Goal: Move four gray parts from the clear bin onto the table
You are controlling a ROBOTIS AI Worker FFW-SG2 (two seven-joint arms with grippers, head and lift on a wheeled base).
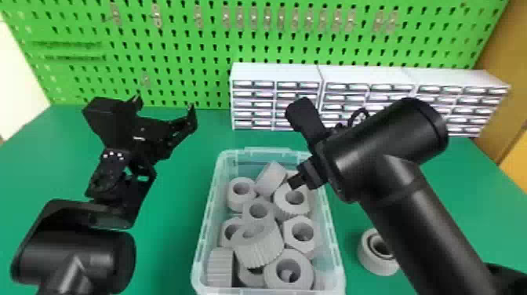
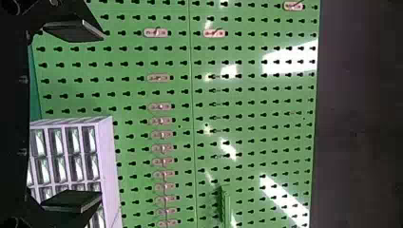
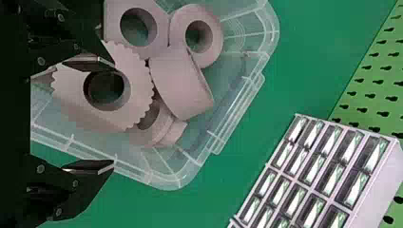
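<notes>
Table (image 1: 168, 219): bin (image 1: 268, 151), 1 part (image 1: 370, 257), drawers (image 1: 255, 104)

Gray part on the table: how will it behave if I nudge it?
The gray part looks stiff, with a thick wall, so it should hold its shape. It lies flat, hole up, so it would likely slide rather than roll.

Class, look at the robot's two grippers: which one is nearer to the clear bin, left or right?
Right. The right gripper hangs over the far right part of the clear bin; the left gripper is off beyond the bin's left side, apart from it.
</notes>
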